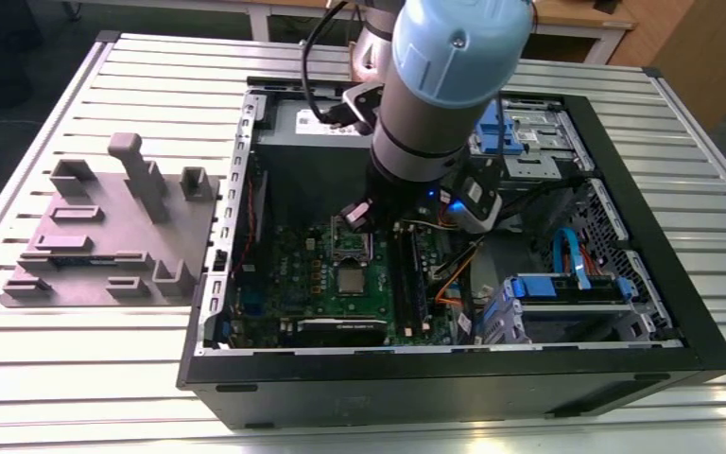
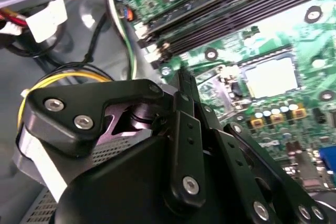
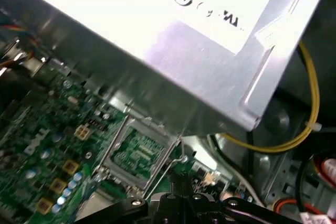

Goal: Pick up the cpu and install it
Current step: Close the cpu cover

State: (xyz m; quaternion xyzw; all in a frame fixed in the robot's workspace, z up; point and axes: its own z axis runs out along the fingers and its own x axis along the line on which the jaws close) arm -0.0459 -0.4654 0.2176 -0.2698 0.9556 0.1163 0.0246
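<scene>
The cpu (image 1: 353, 281) is a small silvery square lying flat in its seat on the green motherboard (image 1: 281, 284) inside the open computer case. In the second wrist view the cpu (image 2: 273, 74) shows as a pale square within a dark surround. A metal socket frame (image 3: 139, 153) stands hinged up beside it, with a thin wire lever (image 3: 165, 171) along its edge. My gripper (image 1: 360, 218) hangs just above that frame, a little beyond the cpu. Its fingertips (image 3: 181, 182) sit pressed together, shut, and I see nothing held between them.
A silver power-supply box (image 3: 157, 35) sits close over the socket area. Black memory slots (image 2: 236, 14) run alongside the socket. Yellow cables (image 3: 310, 103) and blue drive cages (image 1: 565, 288) fill the case's other side. A grey parts fixture (image 1: 105, 236) stands on the slatted table at the exterior view's left.
</scene>
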